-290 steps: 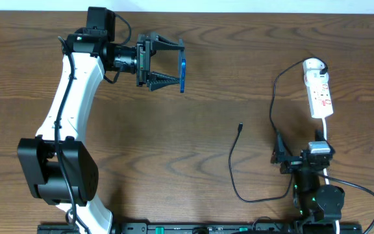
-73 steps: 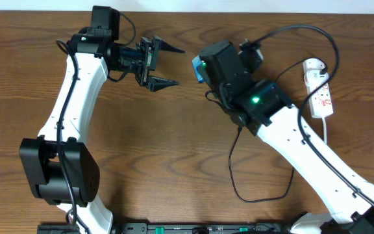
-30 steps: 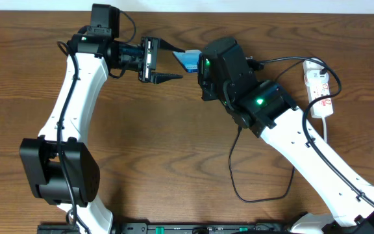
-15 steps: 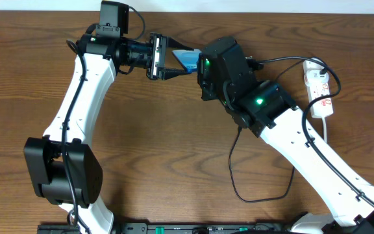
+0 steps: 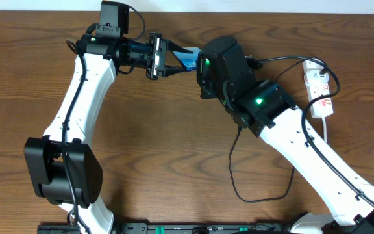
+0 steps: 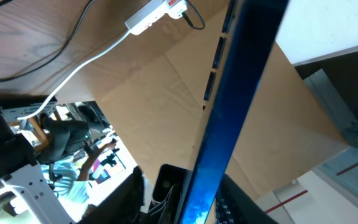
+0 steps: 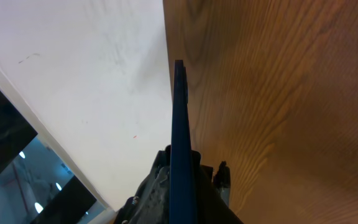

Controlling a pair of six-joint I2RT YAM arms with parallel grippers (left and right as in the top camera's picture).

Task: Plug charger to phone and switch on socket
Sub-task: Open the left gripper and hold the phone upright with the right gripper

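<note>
The phone (image 5: 188, 60) is held off the table at the back, its blue screen edge-on in the right wrist view (image 7: 179, 118). My right gripper (image 5: 199, 65) (image 7: 180, 180) is shut on one end of it. My left gripper (image 5: 166, 60) (image 6: 185, 199) is open, and its fingers straddle the phone's (image 6: 241, 81) other end. One finger is against the phone; the other stands a little apart. The socket (image 5: 319, 91) (image 6: 151, 14) lies at the far right. The charger (image 5: 234, 169) trails over the table, and its upper end runs under my right arm.
The right arm (image 5: 291, 136) stretches diagonally over the right half of the table. A white cord (image 5: 325, 130) leads down from the socket. The table's back edge (image 5: 258, 13) meets a white wall just behind both grippers.
The left gripper moved slightly right at the phone's free end and its fingers have narrowed around it. The right arm has moved up and across to the phone.
</note>
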